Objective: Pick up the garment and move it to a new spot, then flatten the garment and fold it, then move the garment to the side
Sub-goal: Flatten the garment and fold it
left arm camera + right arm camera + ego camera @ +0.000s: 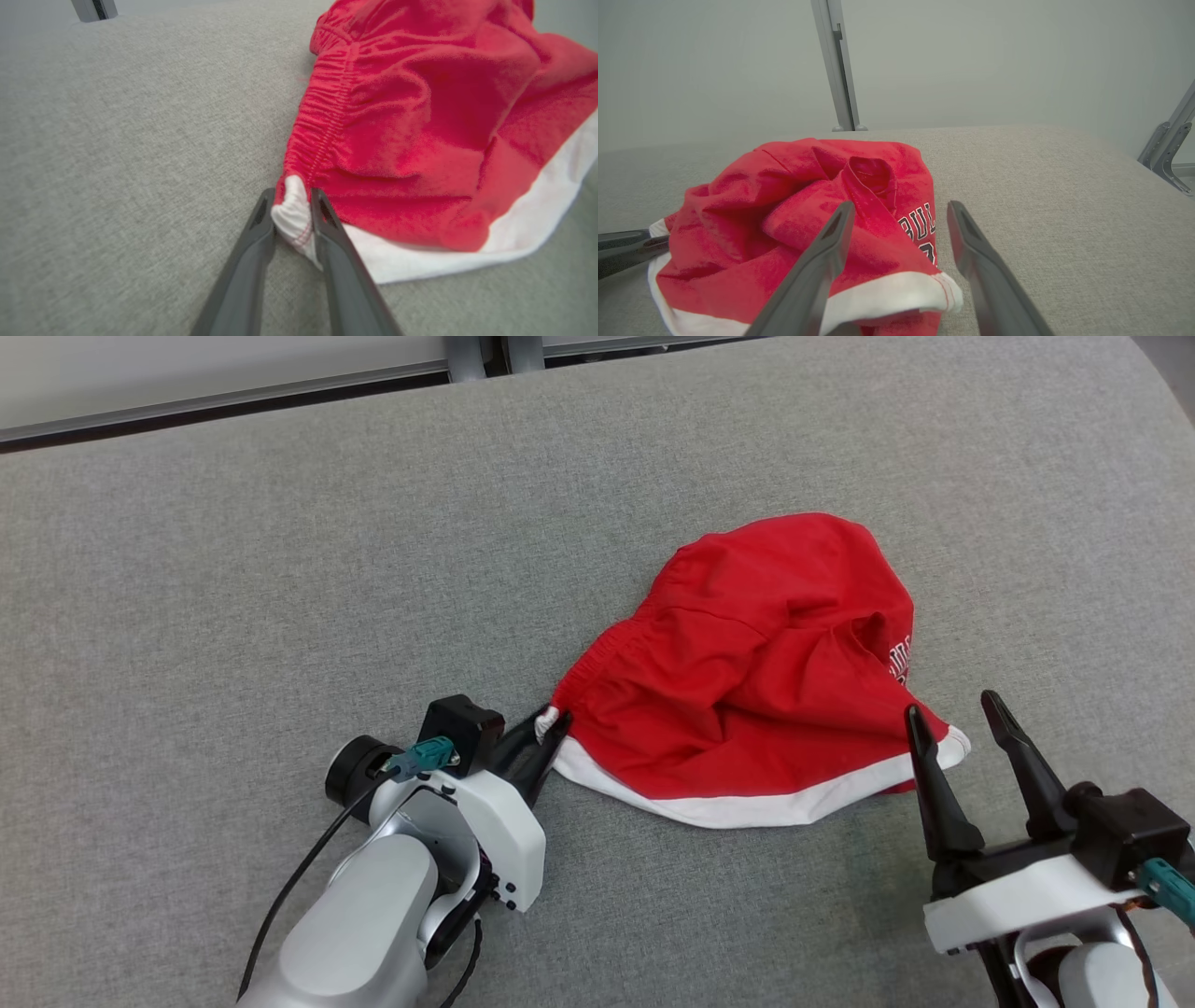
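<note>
Two grippers bracket one crumpled red garment, which lies in a heap on the grey bench, right of centre in the head view and not yet lifted. On the left, the left gripper lies low against the bench. Its fingers are drawn to a narrow gap, with the white waist corner at the end of the elastic waistband pinched between them (the left wrist view shows cloth touching both fingers, so I take this as a grip, though I cannot tell how firm). Across the heap, red folds pile over one another, a white trim runs along the near edge, and lettering shows toward the right side. On the right, the right gripper has its fingers spread wide and holds nothing. In its own wrist view one finger overlaps the red cloth and the other stands beside the hem corner, but I cannot tell whether either touches it. By my judgement the first step, the pick-up, is in hand, with one of two holds made. The next move calls for the right fingers to come down around the hem corner and close, deep enough to catch the trim and not just the top fold. Both arms should then lift together, keeping the cloth clear of the bench on the way to the new spot.
</note>
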Controlling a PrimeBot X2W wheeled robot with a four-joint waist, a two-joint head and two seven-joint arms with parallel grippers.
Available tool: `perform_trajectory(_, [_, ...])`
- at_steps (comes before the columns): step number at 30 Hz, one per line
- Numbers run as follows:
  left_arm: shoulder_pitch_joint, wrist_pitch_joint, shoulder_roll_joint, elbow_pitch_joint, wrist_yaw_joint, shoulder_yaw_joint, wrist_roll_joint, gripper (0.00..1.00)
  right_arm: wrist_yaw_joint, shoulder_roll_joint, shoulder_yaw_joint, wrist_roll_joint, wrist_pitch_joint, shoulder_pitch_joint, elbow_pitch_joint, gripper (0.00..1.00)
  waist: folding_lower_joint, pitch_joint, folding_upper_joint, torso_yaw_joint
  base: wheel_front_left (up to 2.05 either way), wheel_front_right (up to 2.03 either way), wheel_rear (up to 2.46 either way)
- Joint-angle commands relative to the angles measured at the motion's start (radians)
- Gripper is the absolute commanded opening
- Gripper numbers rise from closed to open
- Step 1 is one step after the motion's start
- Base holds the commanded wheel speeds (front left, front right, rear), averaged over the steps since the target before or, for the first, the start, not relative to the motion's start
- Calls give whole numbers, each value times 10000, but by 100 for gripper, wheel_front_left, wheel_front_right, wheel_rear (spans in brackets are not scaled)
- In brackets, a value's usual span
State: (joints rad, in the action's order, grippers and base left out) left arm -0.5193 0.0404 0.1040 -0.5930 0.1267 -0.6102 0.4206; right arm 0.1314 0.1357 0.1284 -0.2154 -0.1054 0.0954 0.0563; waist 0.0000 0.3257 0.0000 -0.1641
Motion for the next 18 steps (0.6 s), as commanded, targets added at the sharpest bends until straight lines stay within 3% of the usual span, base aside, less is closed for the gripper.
perform_trajectory(1, [-94, 93, 76, -130, 37, -51, 66, 0, -14, -9, -118, -62, -8, -136, 52, 100, 0, -17, 0, 2, 0, 0, 0])
perform_trajectory(8, [-253, 404, 145, -323, 30, -176, 211, 0, -14, 72, -434, -360, 158, -440, 427, 100, 0, -80, 0, 47, 0, 0, 0])
perform_trajectory(16, [-496, 602, 177, -500, 36, -353, 299, 0, -14, 85, -47, -1157, 238, 87, 1537, 100, 0, 51, 0, 274, 0, 0, 0])
perform_trajectory(17, [-503, 637, 175, -517, 36, -371, 322, 0, -14, 86, 15, -1275, 262, 126, 1655, 96, 0, 63, 0, 296, 0, 0, 0])
perform_trajectory(18, [-535, 655, 181, -538, 36, -379, 324, 0, -14, 135, 62, -1302, 252, 162, 1781, 71, 0, 80, 0, 315, 0, 0, 0])
